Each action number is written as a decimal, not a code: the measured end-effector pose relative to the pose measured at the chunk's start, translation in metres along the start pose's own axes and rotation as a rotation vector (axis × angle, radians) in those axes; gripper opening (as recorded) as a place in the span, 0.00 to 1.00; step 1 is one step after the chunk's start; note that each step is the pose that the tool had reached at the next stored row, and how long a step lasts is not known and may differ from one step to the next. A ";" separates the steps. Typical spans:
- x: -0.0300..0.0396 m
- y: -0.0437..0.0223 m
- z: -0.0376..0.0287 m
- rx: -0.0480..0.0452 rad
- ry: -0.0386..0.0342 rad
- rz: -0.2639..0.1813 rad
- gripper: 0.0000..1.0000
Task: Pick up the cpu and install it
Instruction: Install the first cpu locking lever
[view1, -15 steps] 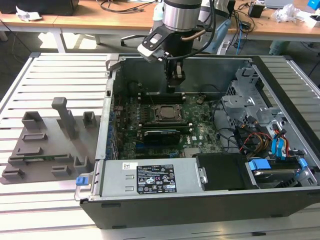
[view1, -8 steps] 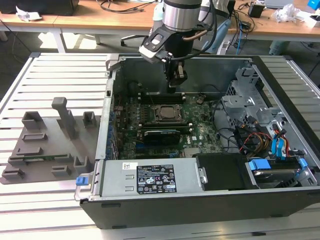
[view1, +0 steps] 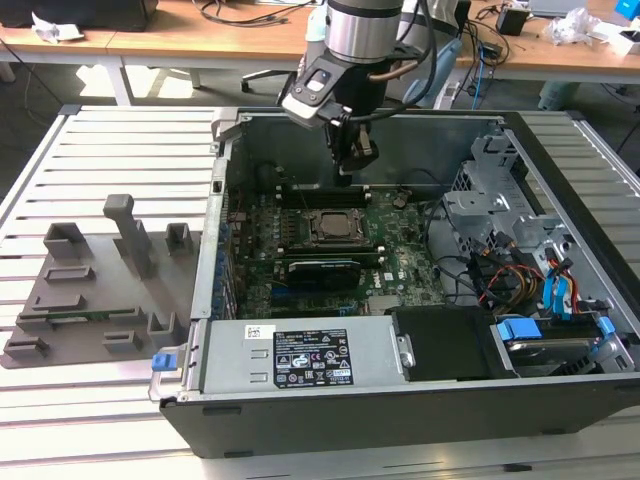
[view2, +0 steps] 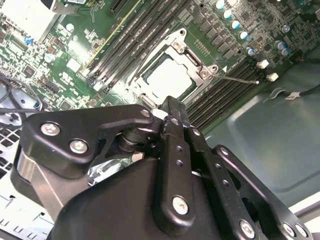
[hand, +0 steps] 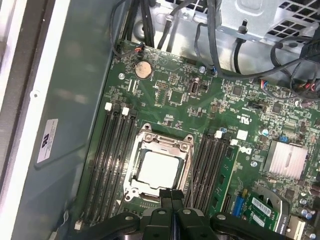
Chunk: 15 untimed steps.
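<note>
The cpu (hand: 159, 167) lies flat inside the socket frame (hand: 165, 141) near the middle of the motherboard (hand: 200, 100), so placing looks done, while the gripper (hand: 171, 192) hangs just above the frame's edge, fingers pressed together, holding nothing.

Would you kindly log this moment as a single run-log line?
pincer: shut, empty, over motherboard beside socket | cpu: lying in socket, silvery top up
</note>
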<state>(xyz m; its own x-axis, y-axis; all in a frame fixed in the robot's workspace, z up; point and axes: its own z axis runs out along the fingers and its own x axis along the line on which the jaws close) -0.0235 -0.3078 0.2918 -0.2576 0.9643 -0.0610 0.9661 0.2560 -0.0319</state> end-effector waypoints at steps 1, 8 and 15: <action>0.0000 0.0000 0.0000 -0.0003 -0.0002 -0.005 0.11; 0.0000 0.0000 0.0000 -0.0030 -0.0016 -0.050 0.11; 0.0000 0.0000 0.0000 -0.0059 -0.0031 -0.097 0.11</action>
<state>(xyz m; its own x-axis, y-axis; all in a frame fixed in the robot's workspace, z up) -0.0235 -0.3078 0.2918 -0.3498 0.9348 -0.0610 0.9368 0.3485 -0.0320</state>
